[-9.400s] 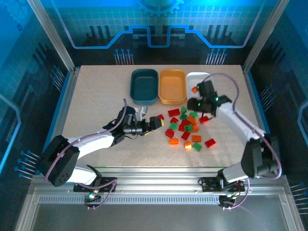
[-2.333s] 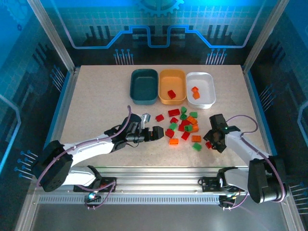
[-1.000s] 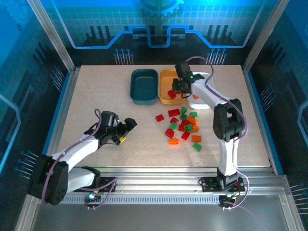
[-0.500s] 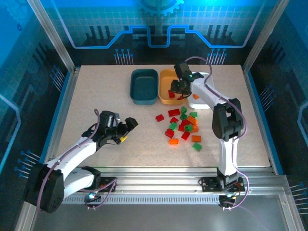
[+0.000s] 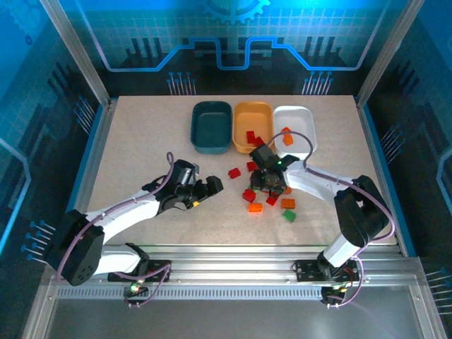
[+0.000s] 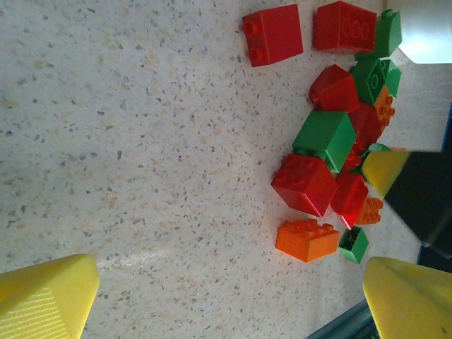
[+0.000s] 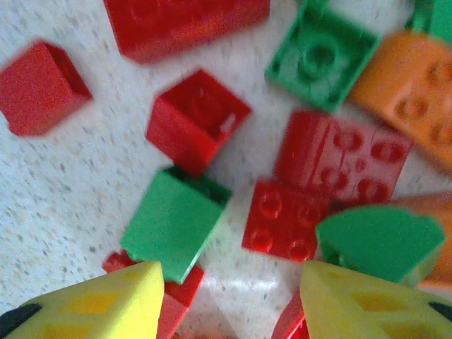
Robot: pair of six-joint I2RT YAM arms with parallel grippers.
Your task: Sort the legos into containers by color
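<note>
So the right gripper (image 7: 229, 302) was parked over the orange tray (image 5: 248, 115) a second ago, and now it's back down over the pile of legos (image 6: 305, 185), fingers spread with nothing pinched between them. That tray had one red brick a couple of seconds back and now holds two red bricks (image 5: 253, 138), so the drop-off is done and I'd say it's lining up the next pick. The left gripper (image 6: 226, 300) is just beside the pile, jaws wide apart and holding nothing.

Counts: three trays. The teal tray (image 5: 212, 127) has no brick in it that I can see, and the white tray (image 5: 302, 119) has what looks like two orange bricks (image 5: 287, 139). The loose pile is maybe fourteen: about six red, five green and three orange. The right arm covers the middle of it from above, so don't quote me. Most of the sorting is left, and no greens are done yet.
</note>
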